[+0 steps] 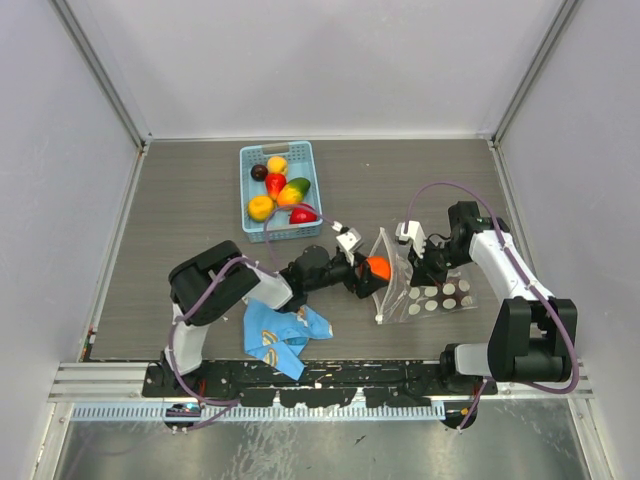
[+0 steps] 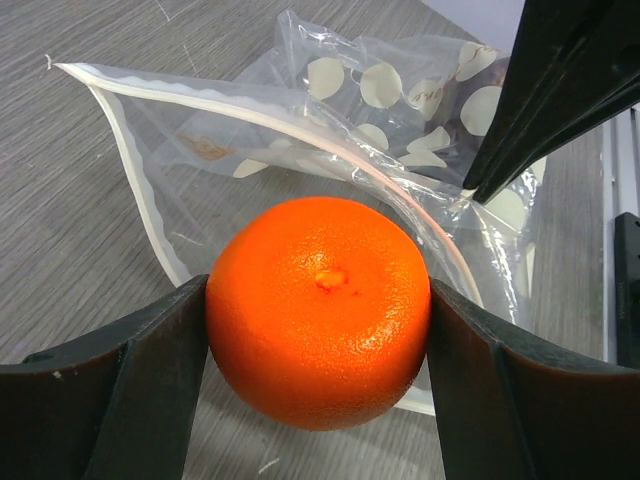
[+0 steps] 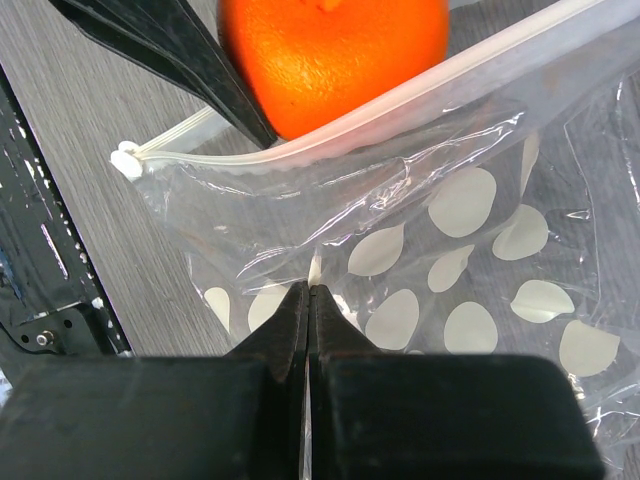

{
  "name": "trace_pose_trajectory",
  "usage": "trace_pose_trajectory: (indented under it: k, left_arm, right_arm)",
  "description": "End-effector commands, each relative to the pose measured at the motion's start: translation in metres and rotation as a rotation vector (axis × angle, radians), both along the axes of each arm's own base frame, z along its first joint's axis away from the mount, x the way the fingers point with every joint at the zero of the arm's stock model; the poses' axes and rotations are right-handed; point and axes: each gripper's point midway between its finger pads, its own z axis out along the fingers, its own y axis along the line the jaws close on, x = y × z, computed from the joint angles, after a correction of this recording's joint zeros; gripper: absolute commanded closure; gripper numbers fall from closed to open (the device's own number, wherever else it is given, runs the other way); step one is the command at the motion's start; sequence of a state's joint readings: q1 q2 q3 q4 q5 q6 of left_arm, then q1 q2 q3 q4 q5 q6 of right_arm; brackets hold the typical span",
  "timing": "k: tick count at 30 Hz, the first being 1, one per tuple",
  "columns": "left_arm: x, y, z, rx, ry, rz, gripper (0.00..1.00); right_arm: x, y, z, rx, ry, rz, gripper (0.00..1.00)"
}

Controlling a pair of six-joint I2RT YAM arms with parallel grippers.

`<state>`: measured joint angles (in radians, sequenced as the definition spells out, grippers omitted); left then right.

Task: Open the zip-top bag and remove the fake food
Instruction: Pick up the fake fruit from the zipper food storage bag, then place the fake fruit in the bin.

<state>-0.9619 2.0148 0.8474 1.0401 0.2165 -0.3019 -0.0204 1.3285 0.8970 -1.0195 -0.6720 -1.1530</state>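
Note:
The zip-top bag point(image 1: 428, 292) lies right of centre with its mouth open, clear with white dots point(image 3: 470, 200). An orange fake food piece point(image 1: 378, 267) sits at the bag's mouth, just outside the zip strip point(image 2: 318, 310). My left gripper point(image 2: 318, 335) is shut on this orange, one dark finger pressed on each side. My right gripper point(image 3: 308, 288) is shut on a fold of the bag's upper plastic layer, just behind the zip strip. Its dark fingers point(image 2: 560, 90) show in the left wrist view above the bag point(image 2: 380, 90).
A light blue basket point(image 1: 249, 160) at the back holds several fake food pieces, and a red one point(image 1: 303, 215) lies among them. A blue printed cloth point(image 1: 280, 335) lies near the left arm's base. White walls enclose the table.

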Motion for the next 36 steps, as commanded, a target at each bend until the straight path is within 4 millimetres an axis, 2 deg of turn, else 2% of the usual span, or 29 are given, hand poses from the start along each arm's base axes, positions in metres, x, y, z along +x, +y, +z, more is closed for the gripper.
trace_pose_trajectory:
  k: [1,13,23,27,36]
  left_arm:
    - [0.000,0.005,0.044,-0.099,-0.004,-0.001,1.00]
    - [0.005,0.038,0.055,-0.098,0.170,0.061,1.00]
    - [0.035,0.081,0.070,-0.049,0.304,0.225,1.00]
    - [0.043,0.100,0.078,-0.007,0.293,0.295,1.00]
    - [0.063,0.145,0.106,0.149,0.143,0.484,1.00]
  right_arm:
    - [0.008,0.001,0.012,0.004,-0.050,0.008,0.99]
    - [0.009,0.001,0.010,0.003,-0.043,0.007,0.99]
    - [0.009,0.001,0.009,0.004,-0.034,0.006,0.99]
    - [0.009,0.002,0.009,0.005,-0.032,0.007,0.99]
    - [0.008,0.002,0.008,0.005,-0.028,0.006,0.99]
